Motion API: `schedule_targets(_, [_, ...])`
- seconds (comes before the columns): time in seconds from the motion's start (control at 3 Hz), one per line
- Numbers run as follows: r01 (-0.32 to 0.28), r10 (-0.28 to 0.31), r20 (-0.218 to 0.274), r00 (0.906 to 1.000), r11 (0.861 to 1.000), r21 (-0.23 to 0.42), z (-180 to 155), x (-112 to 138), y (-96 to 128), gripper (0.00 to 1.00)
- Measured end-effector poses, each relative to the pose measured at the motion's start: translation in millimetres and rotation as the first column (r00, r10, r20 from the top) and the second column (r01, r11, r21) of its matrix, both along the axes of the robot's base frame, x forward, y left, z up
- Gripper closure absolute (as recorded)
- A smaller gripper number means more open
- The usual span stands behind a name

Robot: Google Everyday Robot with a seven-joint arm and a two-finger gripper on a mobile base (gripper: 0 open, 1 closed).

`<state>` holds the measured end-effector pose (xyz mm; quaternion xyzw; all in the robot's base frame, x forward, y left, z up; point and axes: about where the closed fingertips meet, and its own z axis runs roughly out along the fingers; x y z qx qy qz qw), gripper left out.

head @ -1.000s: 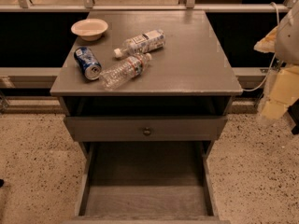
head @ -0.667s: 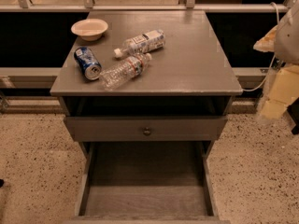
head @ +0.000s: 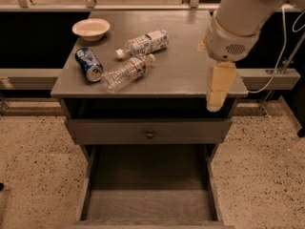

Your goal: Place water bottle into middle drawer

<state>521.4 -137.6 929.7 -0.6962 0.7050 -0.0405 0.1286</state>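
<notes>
The water bottle (head: pixel 127 72), clear and crinkled with a narrow red-and-blue band, lies on its side near the front left of the grey cabinet top (head: pixel 181 66). The middle drawer (head: pixel 148 202) is pulled out low at the front, its bare plank floor showing. My gripper (head: pixel 217 89) hangs from the white arm over the cabinet's front right edge, well to the right of the bottle, with nothing seen in it.
A bottle with a large white label (head: pixel 144 43) lies behind the water bottle. A blue soda can (head: pixel 89 64) lies at the left and a white bowl (head: pixel 91 29) at the back left. A shut drawer front with a round knob (head: pixel 150 134) sits above the open drawer.
The arm has swung in from the right edge of the view and now hangs over the cabinet's front right corner. The things on top have not moved.
</notes>
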Motion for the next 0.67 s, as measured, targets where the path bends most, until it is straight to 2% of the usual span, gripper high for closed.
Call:
schedule_targets(0.33, [-0.044, 0.044, -0.002, 0.999, 0.999, -0.019, -9.3, 14.5, 18.6, 0.0])
schedule_targets(0.67, [-0.043, 0.043, -0.002, 0.9991, 0.999, -0.018, -9.3, 14.4, 18.4, 0.0])
